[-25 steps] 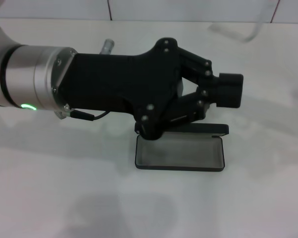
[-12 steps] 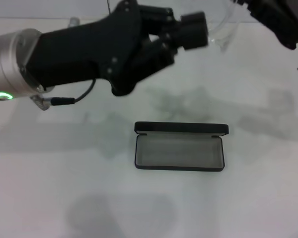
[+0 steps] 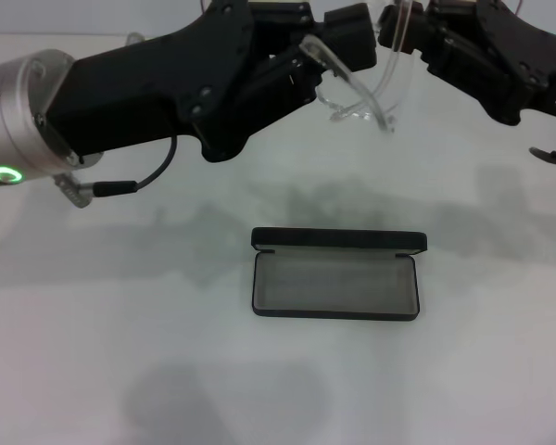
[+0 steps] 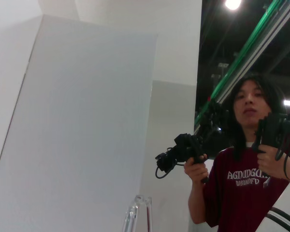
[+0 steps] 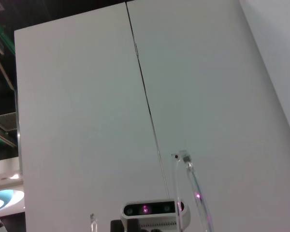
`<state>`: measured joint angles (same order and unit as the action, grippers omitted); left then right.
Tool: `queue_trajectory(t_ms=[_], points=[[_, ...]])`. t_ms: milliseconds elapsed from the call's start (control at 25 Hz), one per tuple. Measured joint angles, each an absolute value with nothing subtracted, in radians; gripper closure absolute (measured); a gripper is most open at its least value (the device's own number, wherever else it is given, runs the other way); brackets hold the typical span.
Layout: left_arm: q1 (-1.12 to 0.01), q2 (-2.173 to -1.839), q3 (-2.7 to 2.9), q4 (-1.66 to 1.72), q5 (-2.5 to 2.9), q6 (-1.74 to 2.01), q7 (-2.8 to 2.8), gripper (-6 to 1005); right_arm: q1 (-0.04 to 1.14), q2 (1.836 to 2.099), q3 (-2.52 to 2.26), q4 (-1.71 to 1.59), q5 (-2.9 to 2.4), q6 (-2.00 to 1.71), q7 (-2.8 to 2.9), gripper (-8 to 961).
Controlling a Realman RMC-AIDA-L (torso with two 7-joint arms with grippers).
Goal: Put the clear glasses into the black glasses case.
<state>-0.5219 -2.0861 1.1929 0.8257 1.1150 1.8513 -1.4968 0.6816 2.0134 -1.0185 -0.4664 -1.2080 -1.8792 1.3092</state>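
The clear glasses (image 3: pixel 360 95) hang in the air at the far middle of the table, held by my right gripper. My left gripper (image 3: pixel 355 37) reaches in from the left and is shut but does not hold them. From the right, my right gripper (image 3: pixel 406 33) is shut on the glasses. A clear tip of the glasses (image 4: pixel 137 212) shows in the left wrist view, and a thin clear arm (image 5: pixel 192 191) in the right wrist view. The black glasses case (image 3: pixel 334 283) lies open on the table nearer to me, below the glasses, its grey lining bare and its lid standing at the far side.
The white table (image 3: pixel 120 352) spreads around the case. A cable (image 3: pixel 139 184) hangs from my left wrist. A person (image 4: pixel 244 159) holding controllers stands by the table. White wall panels (image 5: pixel 111 96) rise behind.
My left arm rose from just over the case and swung back toward the far edge. The right gripper brought the glasses in from the upper right, and both grippers now meet at them.
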Motion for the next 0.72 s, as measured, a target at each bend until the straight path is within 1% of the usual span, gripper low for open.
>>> queue_trajectory(t_ms=[400,720], points=[[-0.511,-2.085,1.208,0.816,1.12,1.866,-1.521,912,0.631,2.013,-1.01,-0.465,-1.084,-1.964,1.304,894],[-0.539,-2.084,1.27,0.834,1.143,1.908,-1.521,912,0.596,2.012,-1.01,-0.464,-1.01,-1.956,1.291,894]])
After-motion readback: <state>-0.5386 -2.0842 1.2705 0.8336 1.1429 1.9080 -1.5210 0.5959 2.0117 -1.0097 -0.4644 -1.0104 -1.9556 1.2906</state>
